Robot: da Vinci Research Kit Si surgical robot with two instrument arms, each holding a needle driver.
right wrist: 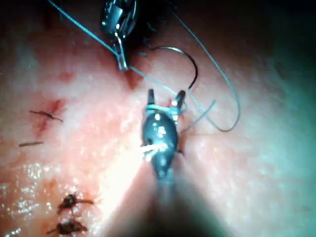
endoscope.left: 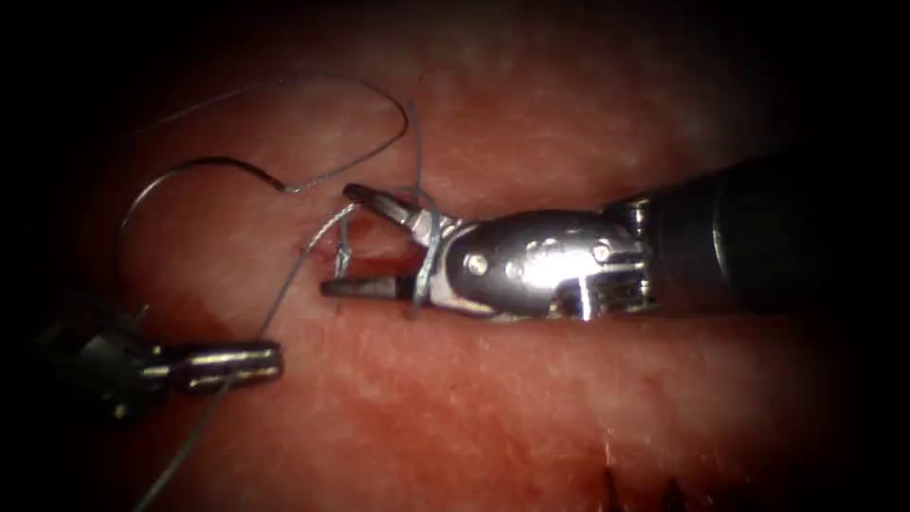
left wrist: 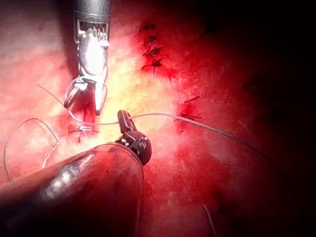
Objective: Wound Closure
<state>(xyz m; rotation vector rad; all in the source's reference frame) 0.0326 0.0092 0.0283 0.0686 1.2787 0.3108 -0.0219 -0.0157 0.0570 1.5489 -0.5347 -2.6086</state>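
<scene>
Right tool (endoscope.left: 355, 242) entering from the endoscope view's right, jaws spread wide over the cut (endoscope.left: 327, 248) and gripping nothing, with thread (endoscope.left: 431, 248) looped around the base of the jaws near the hinge. Left tool (endoscope.left: 270, 360) lying low at the endoscope view's left, jaws clenched on the thread where a strand runs down from the cut and on past the tool toward the picture's lower edge. Curved needle (endoscope.left: 166, 185) resting free on the tissue (endoscope.left: 531, 408) to the left of the cut, held by neither tool and not in the tissue, arching from beside the left tool up and across to a point just left of the right tool's upper jaw. Further thread sweeping in a wide loop above the needle and dropping back toward the right tool's jaws. In the left wrist view, left tool (left wrist: 122, 118) closed on a strand stretched sideways across the tissue, right tool (left wrist: 85, 101) beyond it with jaws apart, finished stitches (left wrist: 152, 52) well off to one side. In the right wrist view, right tool (right wrist: 165, 96) open with thread across its jaws, needle (right wrist: 185, 61) curving just beyond, left tool (right wrist: 121, 61) pinching the taut strand, and knotted stitches (right wrist: 69, 215) nearer the camera.
</scene>
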